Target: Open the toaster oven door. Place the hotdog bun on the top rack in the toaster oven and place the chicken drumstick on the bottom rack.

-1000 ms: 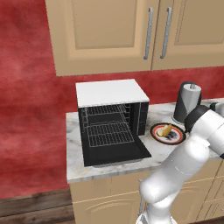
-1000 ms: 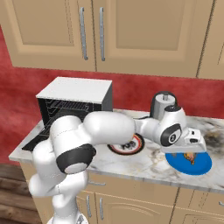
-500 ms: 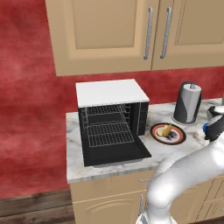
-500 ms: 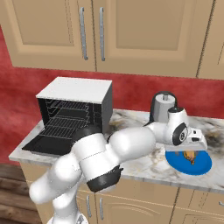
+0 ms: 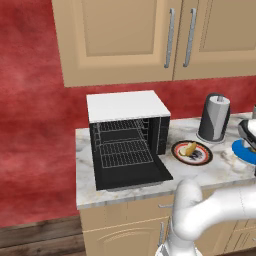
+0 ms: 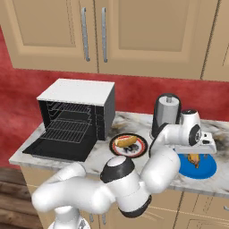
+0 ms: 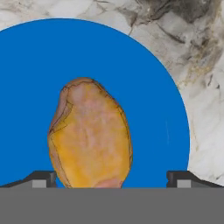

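The toaster oven (image 5: 125, 131) (image 6: 77, 112) stands on the counter's left with its door (image 5: 133, 175) (image 6: 57, 150) folded down flat. Inside show the top rack (image 5: 121, 132) and the bottom rack (image 5: 125, 153), both bare. The hotdog bun (image 5: 189, 149) (image 6: 126, 142) lies on a dark-rimmed plate (image 6: 139, 147) right of the oven. The chicken drumstick (image 7: 89, 140) (image 6: 194, 159) lies on a blue plate (image 7: 39, 65) (image 6: 199, 168). My gripper (image 7: 113, 179) (image 6: 200, 152) hangs open just above the drumstick, one fingertip (image 7: 41, 178) on each side of it.
A grey-black paper towel holder stands behind the two plates, close to my hand. Wooden wall cabinets (image 5: 150, 35) hang above the counter. The blue plate (image 5: 244, 151) sits near the marble counter's front edge (image 6: 210, 188).
The hand has shifted slightly right over the blue plate. The arm's elbow has swung down and toward the front, uncovering the bun plate.
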Robot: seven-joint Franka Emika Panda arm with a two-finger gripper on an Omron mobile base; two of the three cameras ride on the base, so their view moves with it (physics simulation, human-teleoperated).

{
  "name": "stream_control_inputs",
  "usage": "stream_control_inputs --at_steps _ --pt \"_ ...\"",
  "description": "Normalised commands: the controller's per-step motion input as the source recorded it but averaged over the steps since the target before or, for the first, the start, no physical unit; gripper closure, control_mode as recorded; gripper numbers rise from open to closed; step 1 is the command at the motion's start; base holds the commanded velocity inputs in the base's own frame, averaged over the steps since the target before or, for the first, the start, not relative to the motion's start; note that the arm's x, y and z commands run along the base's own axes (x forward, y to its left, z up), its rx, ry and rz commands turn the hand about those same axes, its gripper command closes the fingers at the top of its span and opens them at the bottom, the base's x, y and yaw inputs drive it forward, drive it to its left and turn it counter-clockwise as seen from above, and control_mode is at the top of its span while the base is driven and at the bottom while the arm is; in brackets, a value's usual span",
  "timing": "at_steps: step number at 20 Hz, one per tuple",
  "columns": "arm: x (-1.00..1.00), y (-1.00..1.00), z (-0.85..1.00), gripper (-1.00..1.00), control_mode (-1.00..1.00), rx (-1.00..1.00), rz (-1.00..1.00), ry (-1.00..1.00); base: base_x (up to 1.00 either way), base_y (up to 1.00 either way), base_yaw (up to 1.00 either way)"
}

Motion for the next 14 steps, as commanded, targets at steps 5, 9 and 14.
stream_control_inputs --at_steps 5,9,14 --pt "0.05 -0.10 -0.39 -1.00 -1.00 0.04 0.01 0.04 0.00 0.00 0.00" --pt "0.00 -0.01 -0.46 -1.00 -1.00 0.03 0.00 0.05 0.00 0.00 0.00" --pt "-0.16 0.07 -0.70 1.00 -1.00 0.01 0.00 0.09 0.00 0.00 0.00"
